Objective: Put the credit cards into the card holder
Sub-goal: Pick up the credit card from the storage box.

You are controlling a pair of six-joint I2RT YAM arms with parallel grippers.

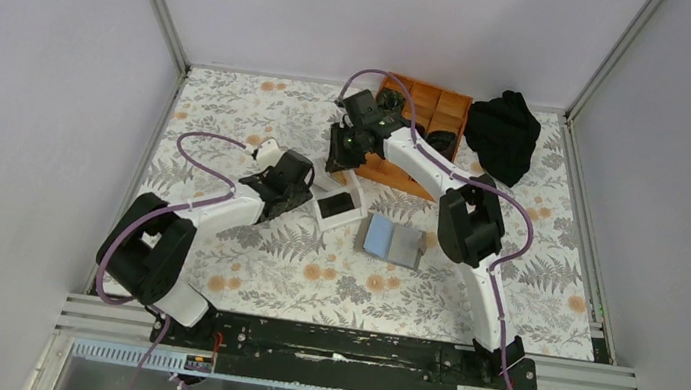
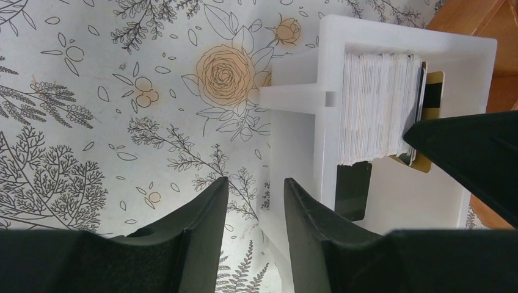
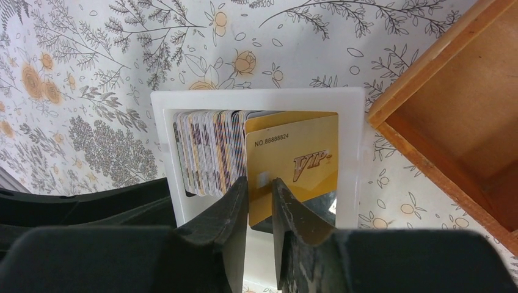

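Observation:
The card holder (image 1: 394,242) lies open on the floral table, grey with a pale bluish inside. A stack of credit cards (image 2: 375,110) stands on edge in the white two-compartment box (image 2: 409,30), and a dark card (image 2: 353,189) lies in its other compartment. A tan-gold card (image 3: 299,159) leans at the end of the stack (image 3: 207,152). My right gripper (image 3: 259,181) hovers over this gold card, jaws a narrow gap apart, with the card's face showing between them. My left gripper (image 2: 255,180) is open, straddling the box's outer wall.
The orange gridded tray (image 1: 429,105) stands just behind the white box (image 1: 340,206), close to my right gripper (image 1: 341,159). A black cloth (image 1: 503,133) lies at the back right. My left gripper (image 1: 297,189) is just left of the box.

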